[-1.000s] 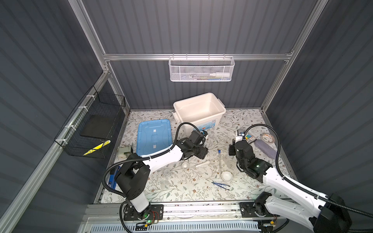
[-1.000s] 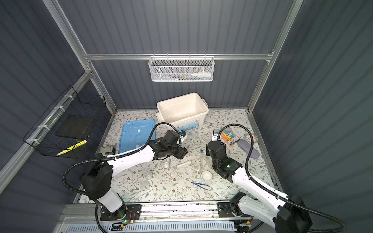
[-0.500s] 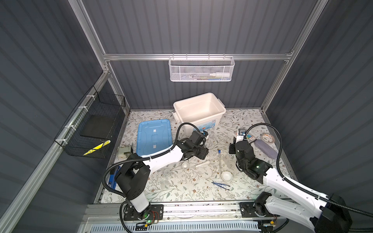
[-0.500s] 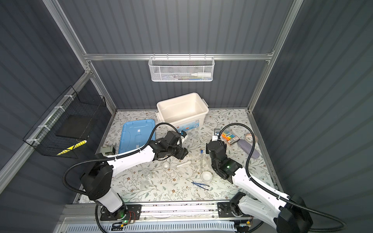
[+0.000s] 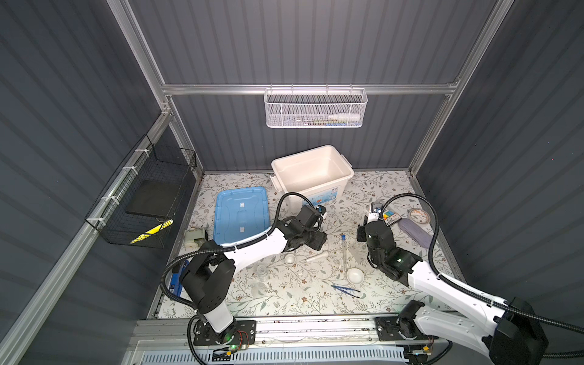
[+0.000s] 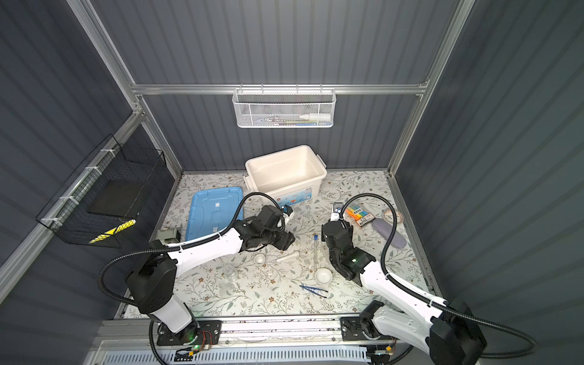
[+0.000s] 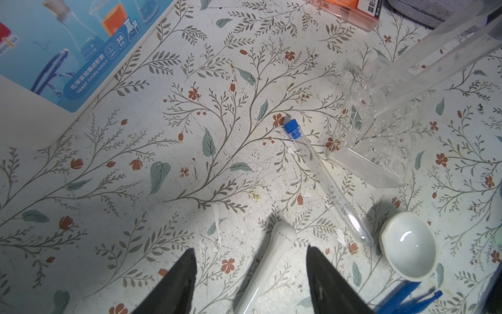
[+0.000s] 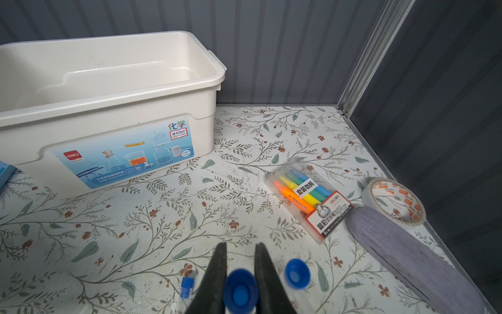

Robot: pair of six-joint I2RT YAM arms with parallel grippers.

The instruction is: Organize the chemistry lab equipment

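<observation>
My left gripper (image 7: 250,251) is open, low over the table, with the white pestle (image 7: 264,269) lying between its fingers, not gripped. A blue-capped tube (image 7: 323,176) lies beside it, next to a white dish (image 7: 407,244) and the blue tweezers (image 7: 407,297). My right gripper (image 8: 241,246) is shut on an upright blue-capped tube (image 8: 240,292). A second capped tube (image 8: 297,273) stands beside it. Both tubes reach down into the clear rack (image 7: 380,130). In a top view a smaller dish (image 5: 289,259) and clear glassware (image 5: 261,273) sit left of the pestle (image 5: 317,256).
An open white bin (image 5: 344,172) stands at the back, with its blue lid (image 5: 241,211) flat to its left. A marker pack (image 8: 309,195), a tape roll (image 8: 394,201) and a grey-purple case (image 8: 407,252) lie at the right. A blue stapler (image 5: 175,279) sits at the left edge.
</observation>
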